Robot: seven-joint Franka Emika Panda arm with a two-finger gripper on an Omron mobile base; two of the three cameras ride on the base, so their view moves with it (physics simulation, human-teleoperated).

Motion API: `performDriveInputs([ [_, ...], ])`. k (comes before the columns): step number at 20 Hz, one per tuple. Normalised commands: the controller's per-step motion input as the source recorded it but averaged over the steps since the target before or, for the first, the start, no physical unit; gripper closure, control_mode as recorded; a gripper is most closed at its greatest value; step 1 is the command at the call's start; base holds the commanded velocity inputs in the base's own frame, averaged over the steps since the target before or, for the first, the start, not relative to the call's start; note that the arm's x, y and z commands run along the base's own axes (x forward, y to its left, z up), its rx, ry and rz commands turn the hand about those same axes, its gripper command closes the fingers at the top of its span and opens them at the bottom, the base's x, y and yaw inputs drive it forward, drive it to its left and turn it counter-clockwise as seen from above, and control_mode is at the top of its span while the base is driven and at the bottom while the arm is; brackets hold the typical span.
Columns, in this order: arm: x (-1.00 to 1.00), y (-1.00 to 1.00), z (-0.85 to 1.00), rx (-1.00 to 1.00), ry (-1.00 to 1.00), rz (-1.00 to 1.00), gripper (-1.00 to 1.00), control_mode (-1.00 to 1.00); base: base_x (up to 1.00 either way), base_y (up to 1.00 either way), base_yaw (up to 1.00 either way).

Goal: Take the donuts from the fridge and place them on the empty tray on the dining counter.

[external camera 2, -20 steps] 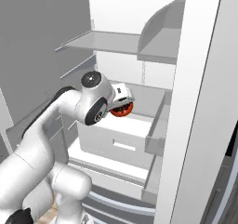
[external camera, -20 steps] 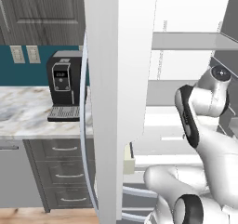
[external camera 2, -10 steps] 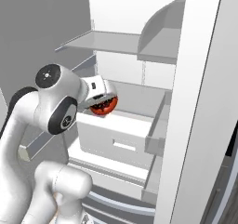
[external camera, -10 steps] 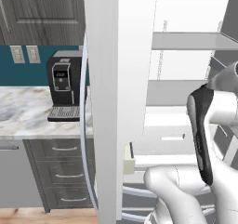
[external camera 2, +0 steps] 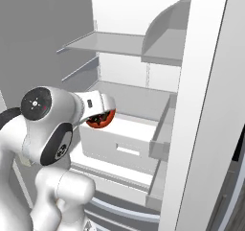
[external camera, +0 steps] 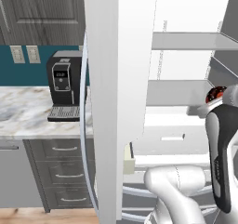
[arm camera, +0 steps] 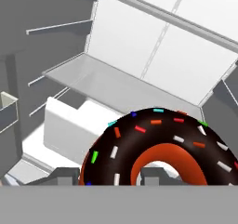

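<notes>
Since a second ago the arm has swung left in the right base view, pulling the gripper (external camera 2: 98, 116) and its donut (external camera 2: 100, 119) back from the fridge's (external camera 2: 143, 48) inside toward the near left. One donut seen: dark icing with coloured sprinkles, red-orange underside, hole visible in hand view (arm camera: 158, 151). Gripper jaws partly apart, clamped on that donut; one fingertip (arm camera: 151, 175) sits in the ring's hole. Donut hangs in air in front of the white drawer (external camera 2: 122, 141), below two shelves. One coffee machine (external camera: 65, 86) on the marble worktop (external camera: 28, 116), far left, well apart from the gripper.
</notes>
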Motion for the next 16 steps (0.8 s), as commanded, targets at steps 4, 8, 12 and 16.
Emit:
performDriveInputs([
  [4,-0.03,0.00,0.00,0.00,0.00,0.00,1.00,1.00,-0.41,0.00,0.00],
  [8,0.00,0.00,0.00,0.00,0.00,0.00,1.00,1.00,-1.00,0.00,0.00],
  [12,0.00,0.00,0.00,0.00,0.00,0.00,1.00,1.00,-1.00,0.02,0.02],
  [16,0.00,0.00,0.00,0.00,0.00,0.00,1.00,1.00,-0.98,0.59,0.45],
])
